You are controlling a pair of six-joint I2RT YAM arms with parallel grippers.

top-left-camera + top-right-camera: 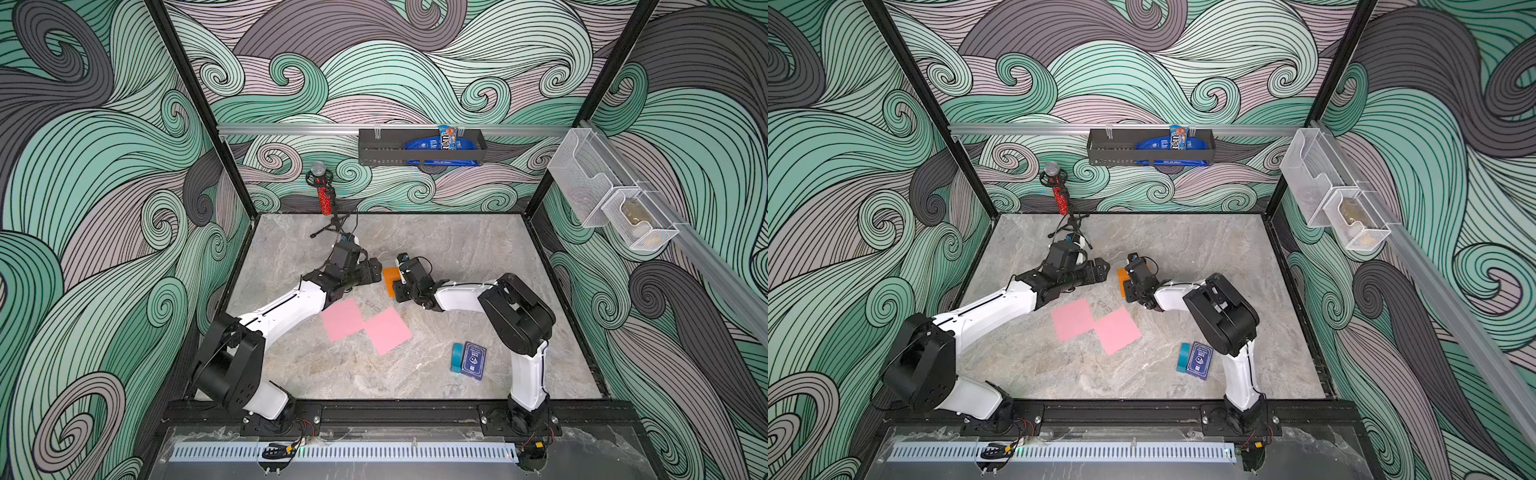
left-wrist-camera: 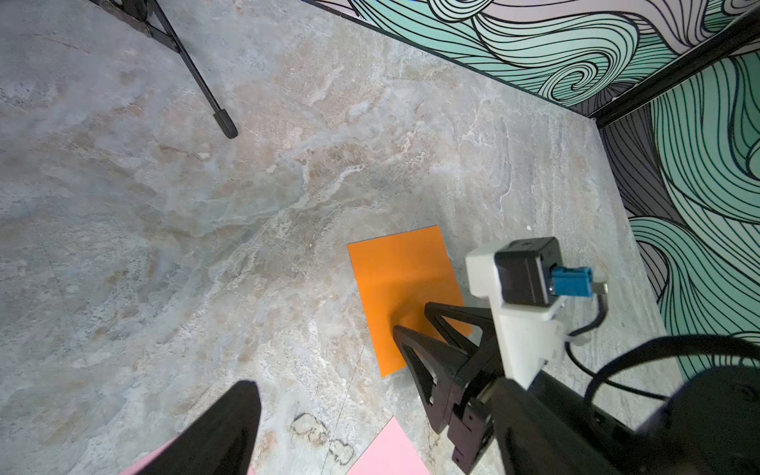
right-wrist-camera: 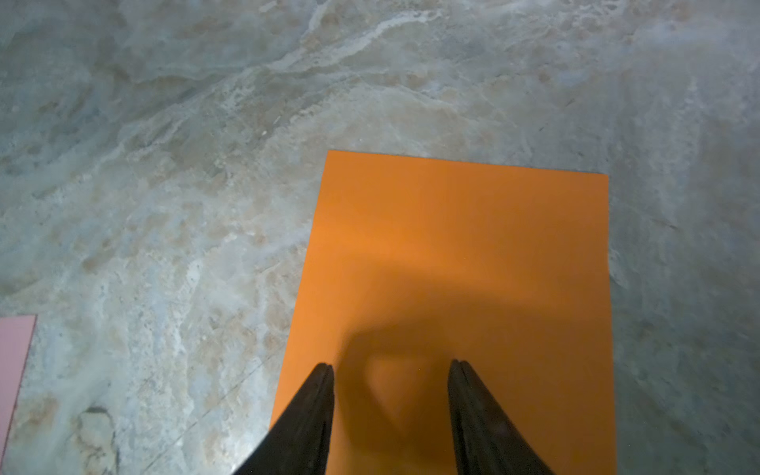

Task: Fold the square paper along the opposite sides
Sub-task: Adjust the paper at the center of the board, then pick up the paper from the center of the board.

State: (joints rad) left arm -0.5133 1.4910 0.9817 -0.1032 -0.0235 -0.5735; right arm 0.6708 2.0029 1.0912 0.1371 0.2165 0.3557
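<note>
Orange paper [image 3: 460, 230] flat at table [image 1: 457, 249] centre; right gripper [image 3: 390, 366] jaws apart, tips over the sheet, contact unclear; left gripper [image 1: 376, 269] jaws wide apart just beside it, holding nothing.

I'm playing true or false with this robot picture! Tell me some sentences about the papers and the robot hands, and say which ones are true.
1. The right gripper is over the orange paper. True.
2. Three pink papers lie there. False: the table has two pink papers, meeting at a corner.
3. One robot hand holds a pink paper. False: the left gripper is open and holds nothing, and the right one is open too.
4. A microphone stands at the back of the table. True.
</note>
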